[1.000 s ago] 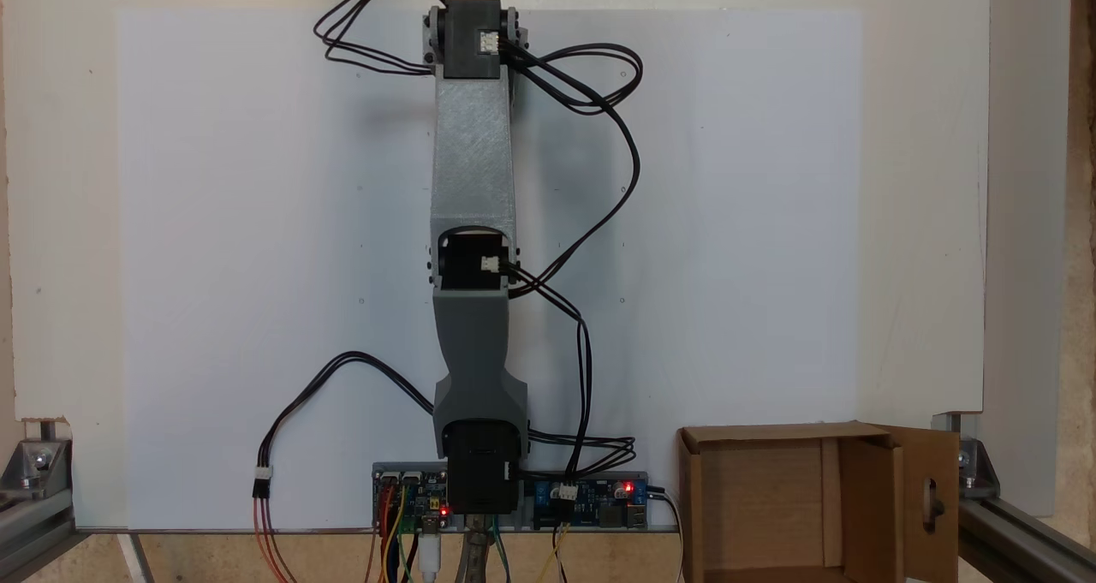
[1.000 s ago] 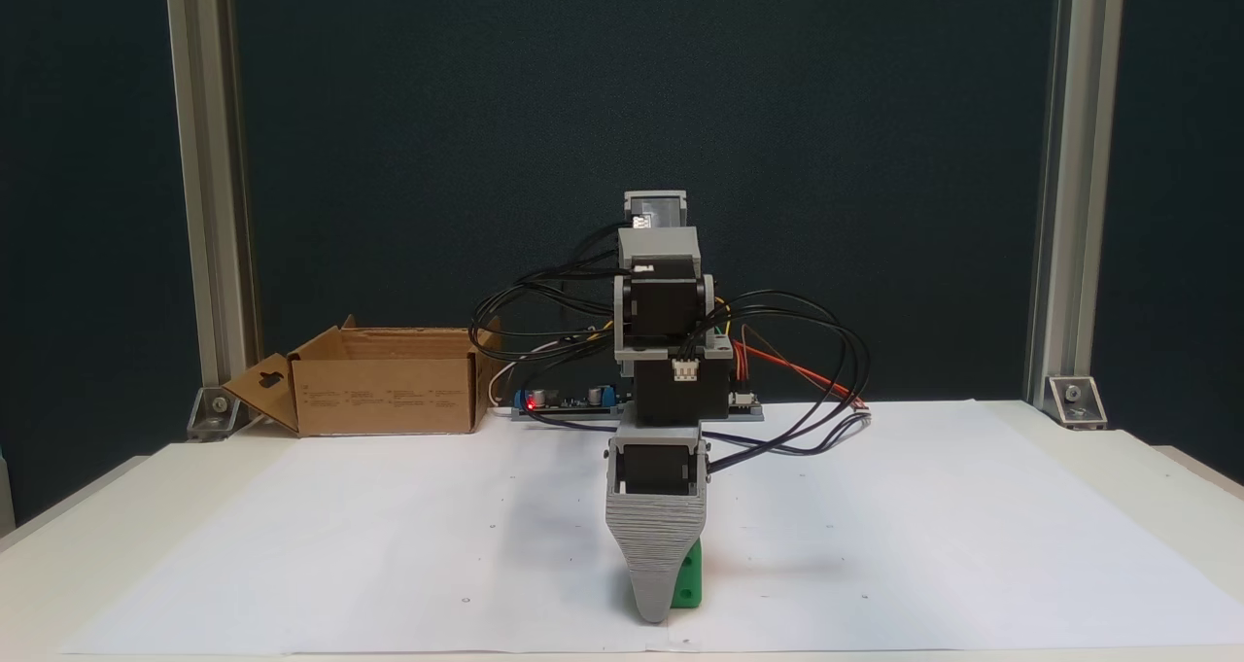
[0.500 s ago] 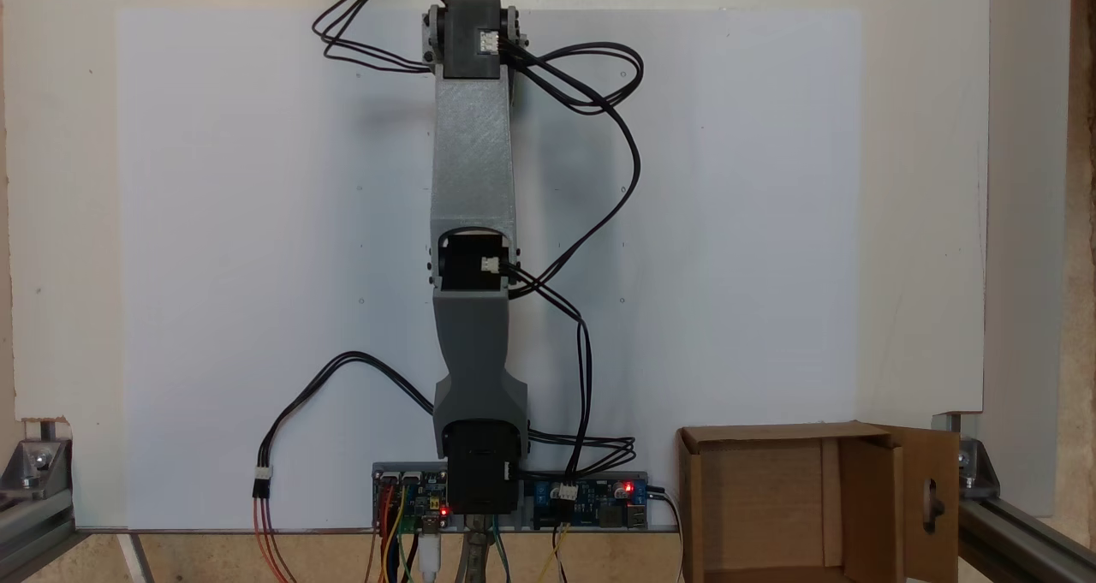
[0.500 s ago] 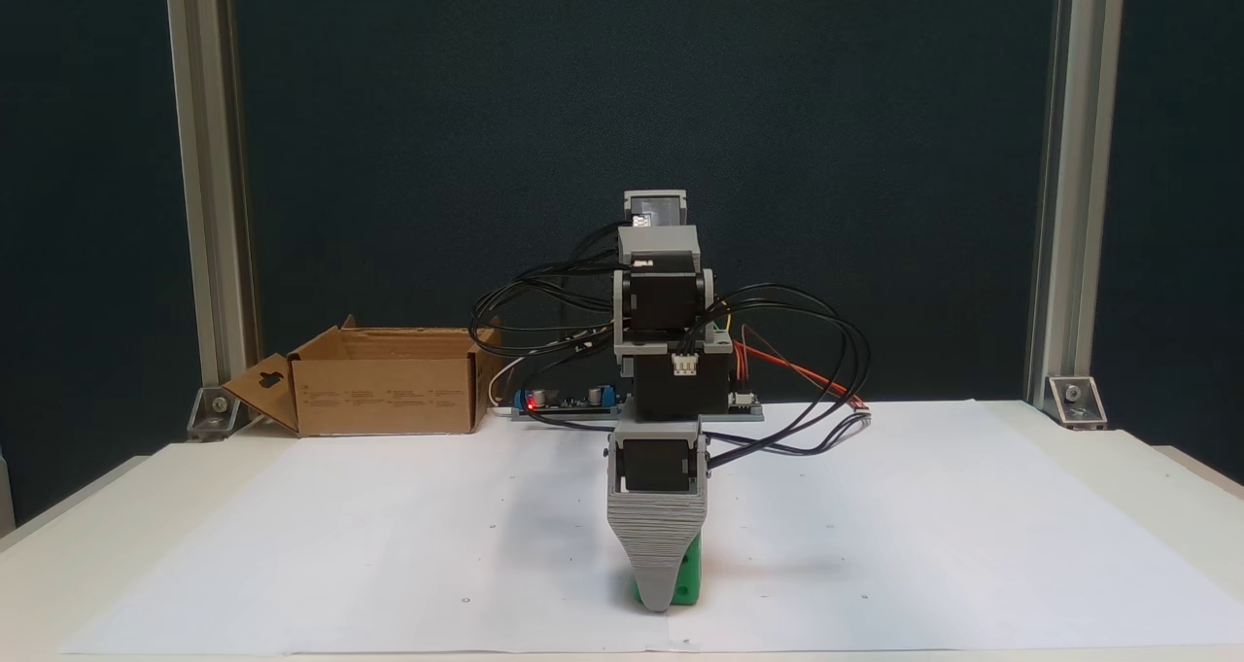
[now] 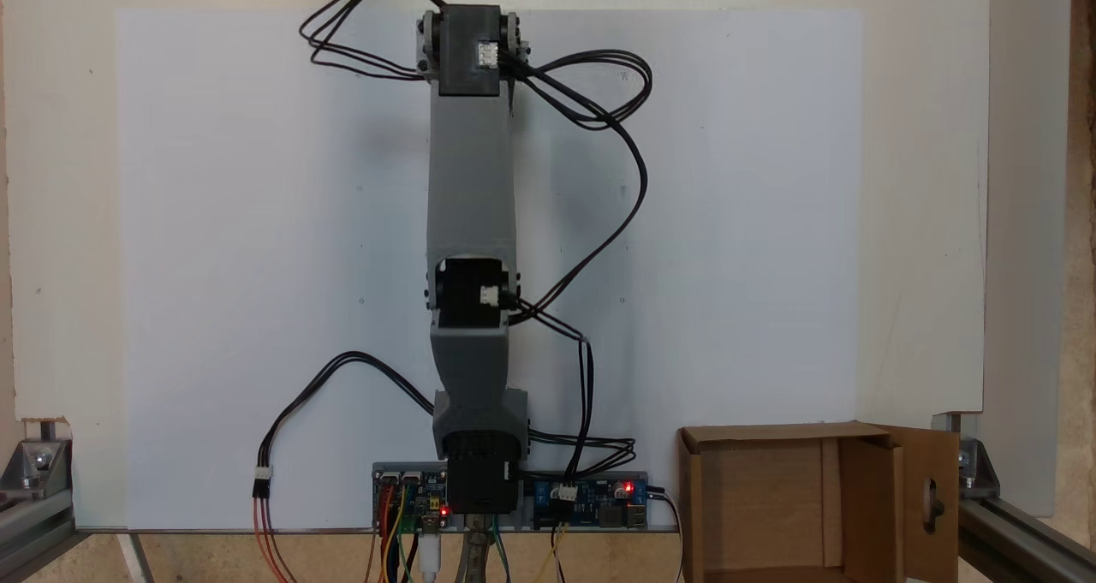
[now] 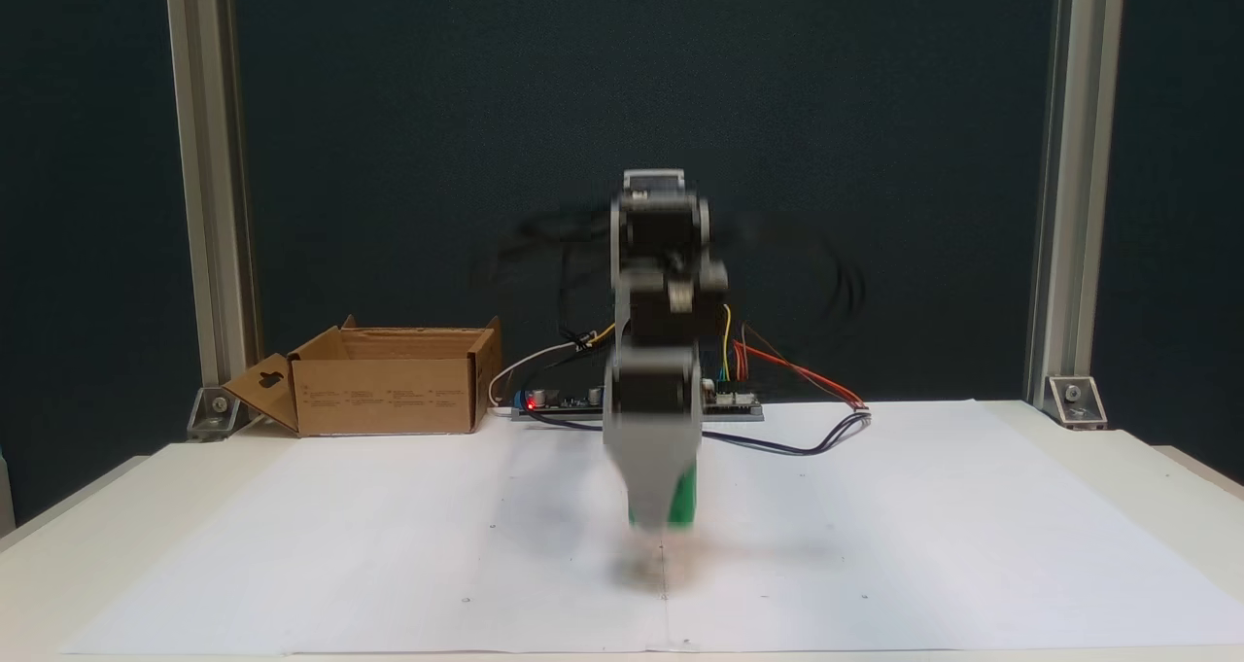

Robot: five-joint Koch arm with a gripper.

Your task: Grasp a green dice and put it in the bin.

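Note:
Motion blur smears my gripper [image 6: 661,518], which hangs a short way above the white paper with the green dice [image 6: 687,499] peeking out on its right side. The dice is off the paper and rides with the jaws, so they are shut on it. Seen from above in a fixed view, the arm stretches straight out from its base and the wrist motor [image 5: 467,48] covers the gripper and dice. The bin, a brown cardboard box [image 6: 384,395] with its flaps open, stands at the back left by the base; in a fixed view the bin [image 5: 869,506] is at the bottom right.
Circuit boards with red lights [image 5: 591,493] sit beside the arm's base, with black cables [image 5: 616,138] looping off to the side. Aluminium posts [image 6: 209,186] stand at the table's back corners. The white paper sheet [image 6: 923,526] covers most of the table.
The gripper has risen off the paper with the green dice in it, and the arm has drawn upward; the dice rested on the paper before.

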